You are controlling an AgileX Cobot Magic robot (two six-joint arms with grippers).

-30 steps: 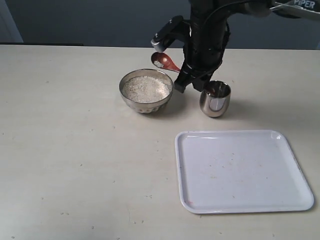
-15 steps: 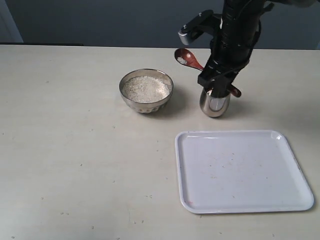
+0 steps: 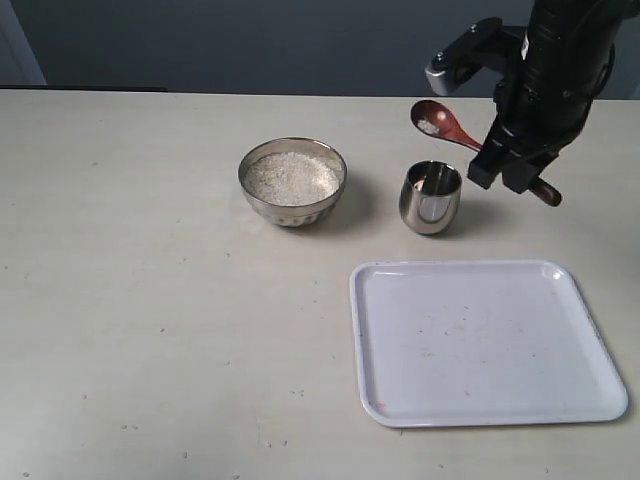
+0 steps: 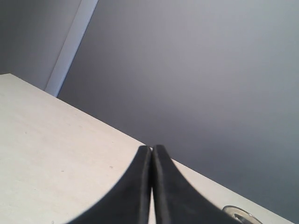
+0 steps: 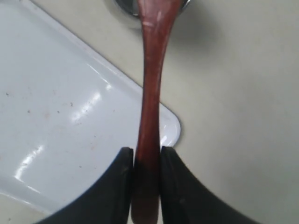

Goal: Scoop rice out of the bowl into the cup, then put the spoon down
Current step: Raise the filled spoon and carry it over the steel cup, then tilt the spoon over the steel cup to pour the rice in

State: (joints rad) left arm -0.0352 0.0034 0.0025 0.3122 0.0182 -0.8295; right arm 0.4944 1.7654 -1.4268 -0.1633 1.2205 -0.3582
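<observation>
My right gripper (image 3: 512, 165) (image 5: 146, 154) is shut on the handle of the dark red wooden spoon (image 3: 450, 126) (image 5: 150, 102). The spoon's oval bowl hangs in the air just behind and above the steel cup (image 3: 431, 197), with a little white rice (image 3: 430, 127) in it. To the left of the cup stands the wider steel bowl (image 3: 292, 181), filled with a pale heap of rice (image 3: 293, 175). My left gripper (image 4: 152, 150) is shut and empty, and does not appear in the exterior view.
A white rectangular tray (image 3: 487, 341) (image 5: 56, 121) lies on the beige table in front of the cup. A steel rim (image 4: 238, 215) peeks in at the edge of the left wrist view.
My right gripper has carried the spoon with its rice to the right, from beside the bowl to over the cup and past it. The bowl, cup and tray have stayed put.
</observation>
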